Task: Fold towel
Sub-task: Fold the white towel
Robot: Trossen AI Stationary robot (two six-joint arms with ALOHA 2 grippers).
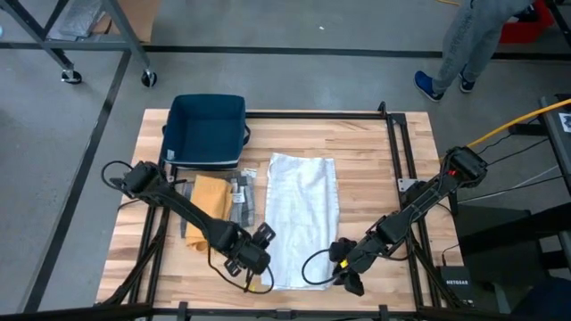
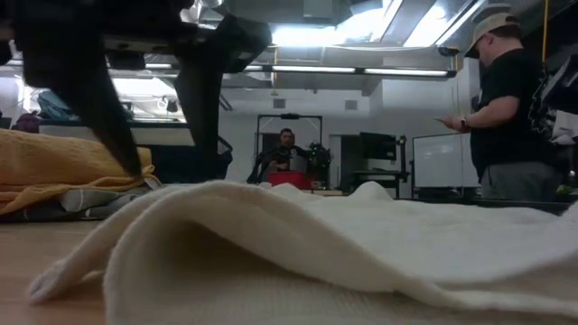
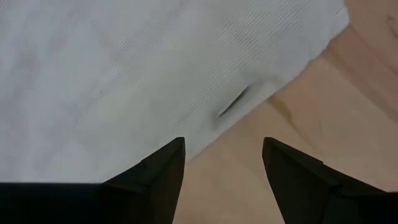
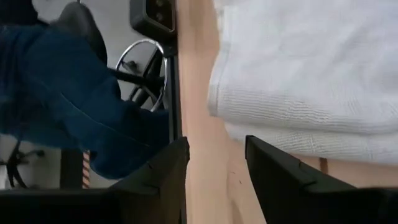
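A white towel [image 1: 303, 218] lies flat on the wooden table, folded into a long strip running near to far. In the low view its near end [image 2: 298, 244] fills the foreground. My left gripper [image 1: 259, 261] stands open at the towel's near-left edge [image 3: 205, 134], one finger over the cloth and one over bare wood. My right gripper [image 1: 346, 272] is open at the near-right corner. In the right wrist view its fingers [image 4: 217, 165] stand beside the towel's stacked layers [image 4: 298, 118] without touching them.
A dark blue bin [image 1: 207, 129] sits at the far-left of the table. A yellow cloth [image 1: 208, 203] and grey cloths [image 1: 243, 201] lie left of the towel. A metal frame [image 1: 406, 160] borders the right side. A person [image 2: 506, 99] stands beyond the table.
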